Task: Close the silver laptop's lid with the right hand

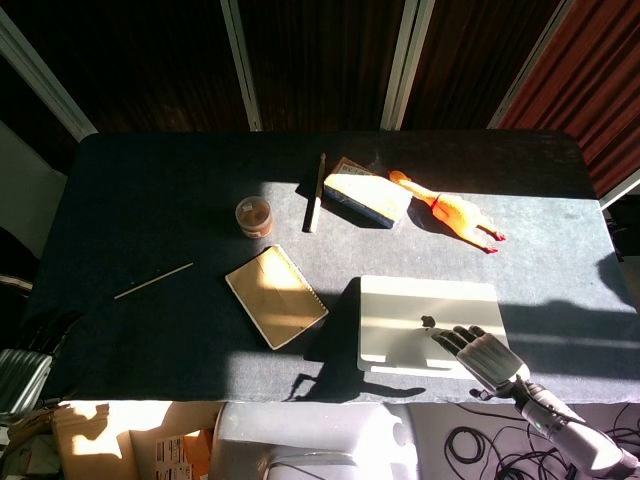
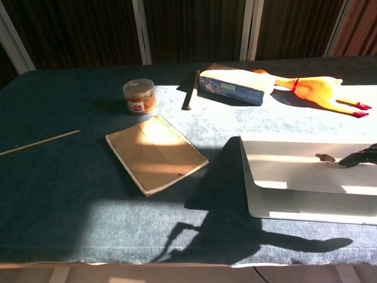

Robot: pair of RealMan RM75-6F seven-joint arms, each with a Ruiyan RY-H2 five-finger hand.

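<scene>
The silver laptop (image 1: 425,305) lies near the table's front edge at the right, its lid folded down almost flat. The chest view shows the lid (image 2: 294,159) still slightly raised, with a thin strip of the base under its front edge. My right hand (image 1: 478,350) rests on the lid's near right part with fingers stretched out and holds nothing. Only its dark fingertips (image 2: 360,157) enter the chest view, at the right edge. My left hand (image 1: 22,372) hangs off the table's front left corner, mostly in shadow and empty.
A tan notebook (image 1: 276,296) lies left of the laptop. Behind it stand a small jar (image 1: 254,215), a dark pen (image 1: 314,192), a blue-sided box (image 1: 366,191) and a yellow rubber chicken (image 1: 445,212). A thin wooden stick (image 1: 153,281) lies at the left.
</scene>
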